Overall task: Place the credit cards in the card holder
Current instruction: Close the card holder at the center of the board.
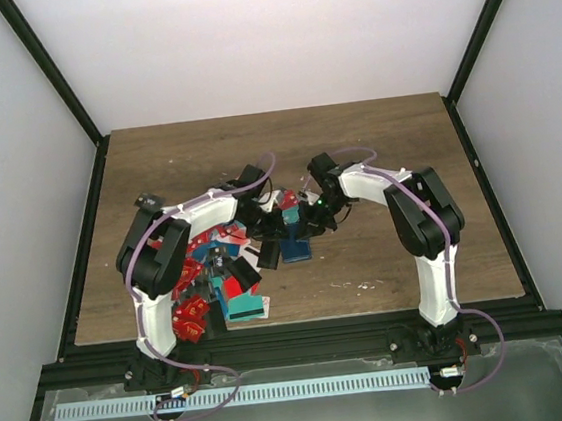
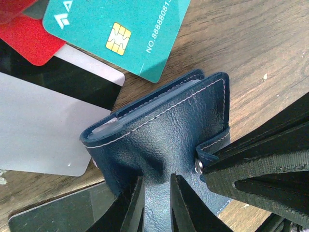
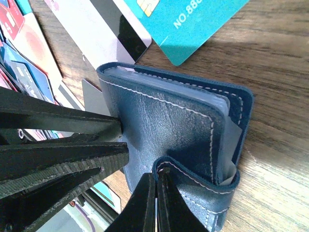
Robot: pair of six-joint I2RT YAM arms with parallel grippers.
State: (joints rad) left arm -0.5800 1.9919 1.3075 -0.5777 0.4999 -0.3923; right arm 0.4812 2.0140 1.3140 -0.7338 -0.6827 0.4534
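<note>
**Ana:** How far has the robot got with the cards?

**Ben:** Hardly begun, by the look of it. The small dark blue stitched leather card holder (image 1: pixel 293 244) lies on the brown wood-grain table (image 1: pixel 375 150), between the two arms, and it is folded shut.

**Ana:** Is anything gripping it?

**Ben:** Only the right arm is. The left gripper (image 2: pixel 154 208) has its black fingers parted on the cover near one edge, not clamped on it. The right gripper (image 3: pixel 157 203) has its fingers pressed together on the holder's clasp tab (image 3: pixel 198 179), which wraps round the opening side.

**Ana:** Is the snap undone?

**Ben:** That cannot be told. The tab lies close against the cover.

**Ana:** And the credit cards?

**Ben:** The thin plastic credit cards (image 1: pixel 237 293), mostly red with some teal, lie in a loose heap on the table under the left arm. A teal chip card (image 2: pixel 120 29) and a white card with a black stripe (image 2: pixel 43 130) lie just beside the holder. Neither gripper touches a card.

**Ana:** Are any already inside?

**Ben:** Clear sleeves show at the holder's edge, but whether they hold a card cannot be seen. Opening the holder looks like the step in hand. By that reading, loading the whole heap is left to do.
</note>
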